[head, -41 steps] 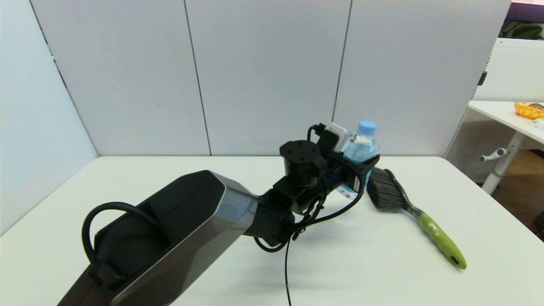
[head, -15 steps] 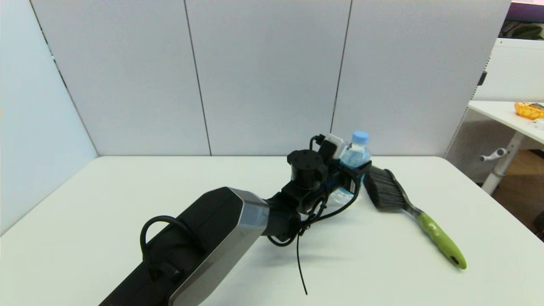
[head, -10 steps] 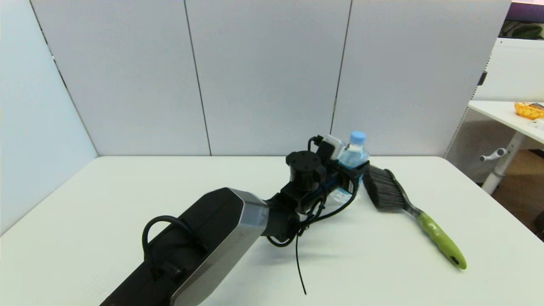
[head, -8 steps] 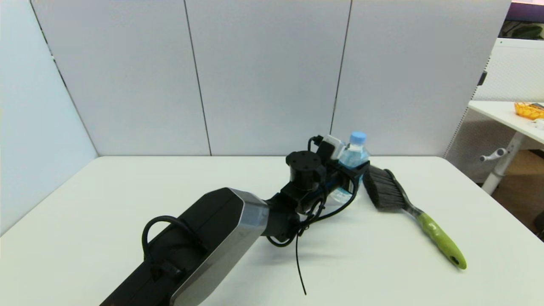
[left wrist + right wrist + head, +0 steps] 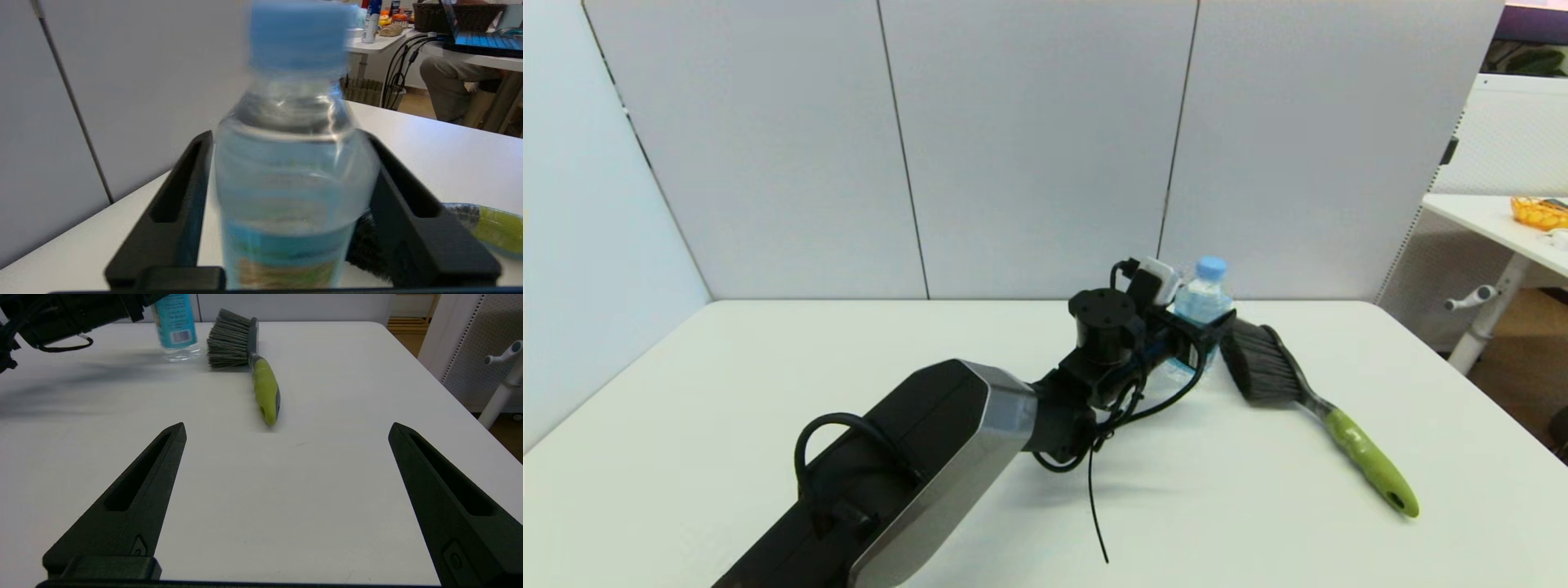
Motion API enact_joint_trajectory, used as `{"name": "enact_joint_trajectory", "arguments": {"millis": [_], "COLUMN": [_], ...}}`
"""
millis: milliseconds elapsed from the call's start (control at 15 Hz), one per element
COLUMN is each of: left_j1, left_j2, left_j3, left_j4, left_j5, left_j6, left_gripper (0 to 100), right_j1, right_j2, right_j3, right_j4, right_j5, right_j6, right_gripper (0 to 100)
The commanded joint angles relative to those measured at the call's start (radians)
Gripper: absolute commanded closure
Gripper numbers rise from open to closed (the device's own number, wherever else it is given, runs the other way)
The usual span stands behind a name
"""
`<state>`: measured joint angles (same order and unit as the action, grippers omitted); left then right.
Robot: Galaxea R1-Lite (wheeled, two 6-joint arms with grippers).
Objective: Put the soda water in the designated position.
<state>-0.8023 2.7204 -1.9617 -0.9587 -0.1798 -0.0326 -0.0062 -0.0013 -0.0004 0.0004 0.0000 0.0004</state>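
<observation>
Reaching across the counter (image 5: 768, 359), the left tool (image 5: 1205, 327) is bracketing the soda water (image 5: 1201, 306) at its middle, at the blue label. The fingers (image 5: 175, 196) are lying close along both sides, though whether they are pressing or just loosened I cannot tell. Standing upright on the counter at the far side, the bottle is looking full, so fairly weighty, smooth and slightly squeezable; the ribbed upper body is probably the best hold. Just beside it the brush (image 5: 1270, 367) is lying. Nearer the robot, the right tool (image 5: 286, 441) is hovering wide open, holding nothing.
</observation>
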Motion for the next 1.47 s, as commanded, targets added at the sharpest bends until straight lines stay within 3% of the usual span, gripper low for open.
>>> {"name": "enact_joint_trajectory", "arguments": {"millis": [67, 400, 600, 933, 1133, 1467], "left_j1": [0.0, 0.0, 0.0, 0.008, 0.094, 0.334], "left_j2": [-0.005, -0.177, -0.416, -0.961, -1.275, -1.685], "left_j3": [0.004, 0.21, 0.518, 1.106, 1.347, 1.632], "left_j4": [-0.003, 0.003, 0.048, 0.264, 0.36, 0.368], "left_j5": [-0.001, -0.004, -0.006, 0.003, 0.043, 0.046], "left_j6": [0.005, 0.033, 0.092, 0.109, 0.109, 0.109], "left_gripper": [0, 0, 0, 0, 0, 0], "right_j1": [0.0, 0.0, 0.0, 0.0, 0.0, 0.0], "right_j2": [0.001, 0.001, 0.001, 0.001, 0.001, 0.001], "right_j3": [-0.001, -0.001, 0.0, -0.001, -0.001, -0.001], "right_j4": [0.001, 0.0, 0.0, 0.0, 0.001, 0.0], "right_j5": [0.0, 0.0, 0.0, 0.0, 0.0, 0.0], "right_j6": [0.001, 0.001, 0.001, 0.001, 0.001, 0.001], "right_gripper": [0, 0, 0, 0, 0, 0]}}
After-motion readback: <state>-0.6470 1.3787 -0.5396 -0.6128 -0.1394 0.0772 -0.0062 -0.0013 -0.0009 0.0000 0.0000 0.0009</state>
